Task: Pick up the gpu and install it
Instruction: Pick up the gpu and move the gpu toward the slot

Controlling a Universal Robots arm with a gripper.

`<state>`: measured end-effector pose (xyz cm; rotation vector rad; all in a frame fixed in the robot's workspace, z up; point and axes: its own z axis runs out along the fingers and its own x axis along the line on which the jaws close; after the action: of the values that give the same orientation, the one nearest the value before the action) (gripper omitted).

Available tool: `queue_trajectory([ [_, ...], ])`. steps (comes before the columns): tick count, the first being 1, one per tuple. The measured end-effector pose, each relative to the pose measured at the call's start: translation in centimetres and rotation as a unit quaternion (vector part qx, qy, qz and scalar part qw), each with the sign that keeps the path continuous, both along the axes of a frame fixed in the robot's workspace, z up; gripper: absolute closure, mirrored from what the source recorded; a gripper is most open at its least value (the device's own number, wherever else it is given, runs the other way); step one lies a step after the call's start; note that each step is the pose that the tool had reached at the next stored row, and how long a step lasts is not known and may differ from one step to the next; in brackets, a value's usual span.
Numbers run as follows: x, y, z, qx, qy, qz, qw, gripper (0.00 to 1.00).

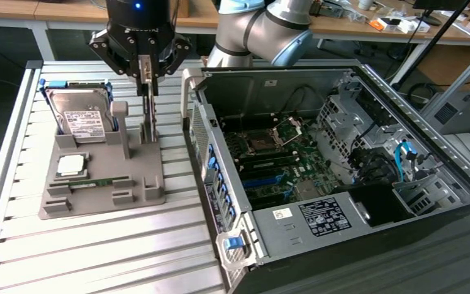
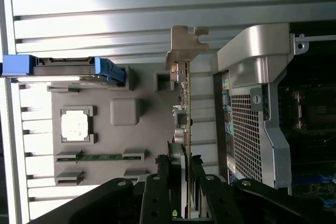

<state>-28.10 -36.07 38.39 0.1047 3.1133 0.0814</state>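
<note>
Reading both views, I place the task at its pick-up stage. The gripper [image 1: 145,75] hangs over the grey parts fixture [image 1: 96,199], and its fingers [image 2: 169,163] are pressed against both faces of the gpu [image 1: 149,113], so I judge the card to be clamped.

1. Position of the card. The gpu stands on edge, upright, at the fixture side nearest the computer case [image 1: 268,89]. In the wrist view its metal bracket end [image 2: 185,45] points away from the gripper [image 2: 182,162]. Its lower edge sits at the fixture's holder posts; I cannot tell whether it has cleared them.
2. Done: the grasp is made.
3. Left: the carry to the case and the seating of the card. The motherboard [image 1: 276,159] lies exposed in the open case, and I see no card standing in it.

Other parts on the fixture appear untouched: the hard drive [image 1: 84,119] with blue rails leaning at the far end, the processor chip [image 1: 71,164] in its pocket, and the green memory stick [image 1: 92,182] just beside it.

Surface: fixture and case share a table of ribbed aluminium slats [image 1: 96,254], with the case on the exterior view's right.

Room: wooden workbenches [image 1: 55,9] carrying small clutter run behind the robot arm [image 1: 259,30].
</note>
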Motion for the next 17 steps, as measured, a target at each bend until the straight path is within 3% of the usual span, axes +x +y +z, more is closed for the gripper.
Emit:
queue_trajectory([
  [17, 0.0, 0.00, 1.22, 0.0003, 0.0000, 0.000, 1.0000, 0.73],
])
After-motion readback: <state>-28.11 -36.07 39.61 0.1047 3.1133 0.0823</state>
